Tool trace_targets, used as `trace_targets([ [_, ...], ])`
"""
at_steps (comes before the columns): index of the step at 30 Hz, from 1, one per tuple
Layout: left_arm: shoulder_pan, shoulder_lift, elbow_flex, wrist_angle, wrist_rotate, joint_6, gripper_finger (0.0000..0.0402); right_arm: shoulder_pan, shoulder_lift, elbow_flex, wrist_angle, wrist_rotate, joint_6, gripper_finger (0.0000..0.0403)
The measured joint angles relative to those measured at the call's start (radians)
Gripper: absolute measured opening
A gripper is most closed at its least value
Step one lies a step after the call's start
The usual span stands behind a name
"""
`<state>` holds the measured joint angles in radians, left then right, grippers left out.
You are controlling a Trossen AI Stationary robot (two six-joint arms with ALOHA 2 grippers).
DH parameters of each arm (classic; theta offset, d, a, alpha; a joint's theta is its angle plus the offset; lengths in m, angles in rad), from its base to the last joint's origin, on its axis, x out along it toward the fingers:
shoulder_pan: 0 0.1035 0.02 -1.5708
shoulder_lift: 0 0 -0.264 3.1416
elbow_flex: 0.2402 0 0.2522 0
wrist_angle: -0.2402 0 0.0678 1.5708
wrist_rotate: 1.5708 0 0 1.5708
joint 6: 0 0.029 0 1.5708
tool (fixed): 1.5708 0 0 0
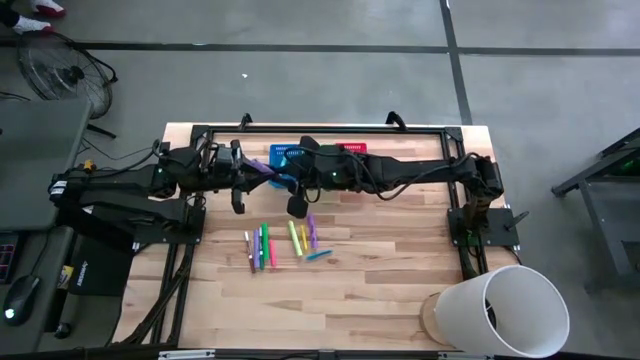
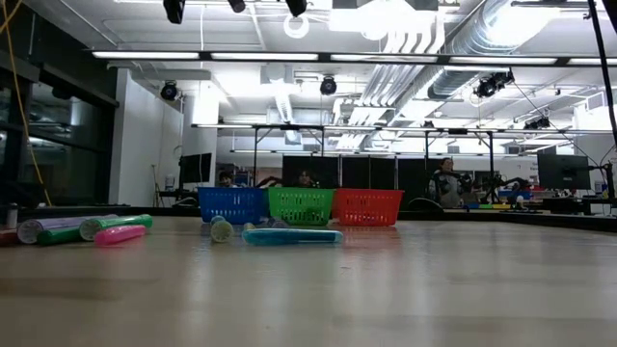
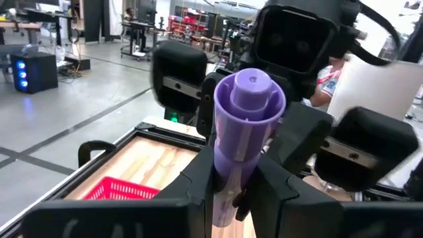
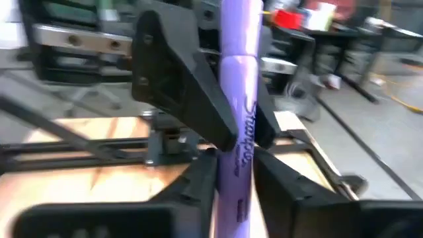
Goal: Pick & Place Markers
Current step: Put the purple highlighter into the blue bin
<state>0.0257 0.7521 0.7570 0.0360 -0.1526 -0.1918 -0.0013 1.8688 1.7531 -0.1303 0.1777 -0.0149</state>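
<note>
1. Nearest the front edge of the worktop (image 1: 350,290), loose markers (image 1: 262,247) lie in a scattered row on the wood: green, pink and purple ones side by side, with yellow and purple ones and a blue one (image 2: 291,235) at about 3 o'clock of them.
2. In the low view a green marker (image 2: 116,225) and a pink marker (image 2: 120,235) rest on the worktop at 9 o'clock of the blue one.
3. Above the worktop's middle, the two arms meet tip to tip over one purple marker (image 1: 264,168).
4. The left gripper (image 3: 236,192) has its jaws narrowly set and closed on the purple marker, whose capped end points at the camera.
5. The right gripper (image 4: 234,173) also has the marker's barrel between its narrowly parted fingers (image 4: 287,188); whether they press it or stand just clear, I cannot tell.
6. Farthest back, at 12 o'clock, stand a blue basket (image 2: 232,204), a green basket (image 2: 300,204) and a red basket (image 2: 367,205) in a row, touching.
</note>
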Motion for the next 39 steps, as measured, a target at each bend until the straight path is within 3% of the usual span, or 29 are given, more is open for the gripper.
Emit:
trace_targets([
  [4,0.0,-0.001,0.0,0.008,-0.019,-0.003,0.0055,-0.002,-0.006,0.0,-0.035,0.12,0.053,0.0178],
  [8,0.0,-0.001,0.001,-0.007,-0.11,-0.024,0.0055,-0.009,-0.04,0.0,-0.103,0.241,0.107,0.0238],
  [13,0.0,-0.001,0.002,-0.099,-0.265,-0.119,0.0055,-0.035,-0.079,0.002,-0.254,0.409,0.218,0.0258],
  [18,0.017,0.034,0.002,-0.193,-0.332,-0.21,0.0055,-0.047,-0.091,0.001,-0.431,0.453,0.341,0.026],
  [22,0.093,0.085,0.002,-0.233,-0.251,-0.317,0.0055,-0.053,-0.093,0.0,-0.517,0.452,0.382,0.0261],
  [29,0.281,0.215,0.002,-0.31,-0.018,-0.458,0.0055,-0.051,-0.092,-0.001,-0.59,0.46,0.405,0.0261],
  [34,0.385,0.316,0.002,-0.307,0.118,-0.468,0.0055,-0.051,-0.092,-0.001,-0.63,0.461,0.408,0.0262],
  [39,0.455,0.417,0.024,-0.322,0.175,-0.465,0.0055,-0.051,-0.092,-0.001,-0.681,0.457,0.408,0.0262],
])
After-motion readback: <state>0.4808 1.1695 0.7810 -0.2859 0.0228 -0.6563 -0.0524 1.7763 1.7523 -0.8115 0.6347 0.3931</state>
